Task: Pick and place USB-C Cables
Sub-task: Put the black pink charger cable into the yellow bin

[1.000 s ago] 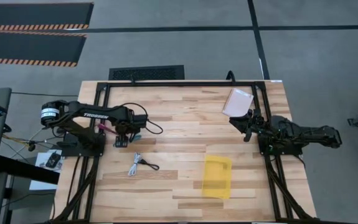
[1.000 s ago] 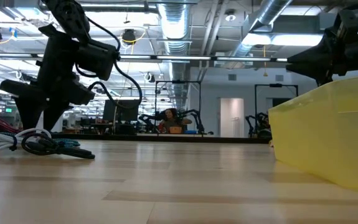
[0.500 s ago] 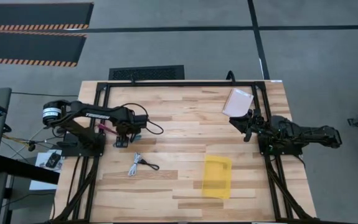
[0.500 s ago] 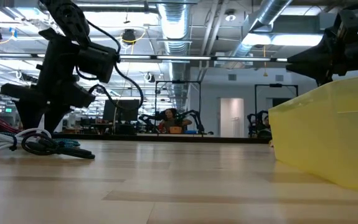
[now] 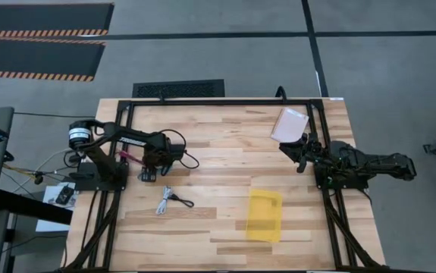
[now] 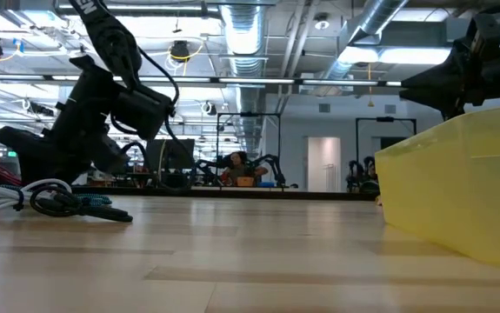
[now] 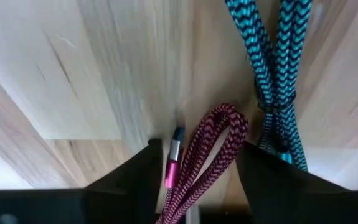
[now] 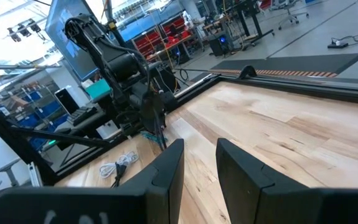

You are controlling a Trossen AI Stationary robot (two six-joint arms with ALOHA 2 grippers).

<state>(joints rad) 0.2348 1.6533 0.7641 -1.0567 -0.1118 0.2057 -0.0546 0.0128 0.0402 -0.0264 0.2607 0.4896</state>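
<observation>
- The left gripper (image 7: 194,180) is down at the table's left side, fingers apart, with the red cable (image 7: 207,155) lying between them, not yet pinched.
- The red cable's long axis runs straight out from the gripper, its folded end pointing away; the teal cable (image 7: 278,74) lies just beside it, outside one finger.
- The white cable (image 5: 164,201) and black cable (image 5: 181,200) lie near the left gripper (image 5: 148,168), towards the tray (image 5: 264,215); the left arm is far nearer to all four.
- The right gripper (image 8: 198,174) waits well apart, fingers parted, empty.
- Against a second ago, the left arm has swung in and leaned lower over the cables; the cables and right arm have not shifted.
</observation>
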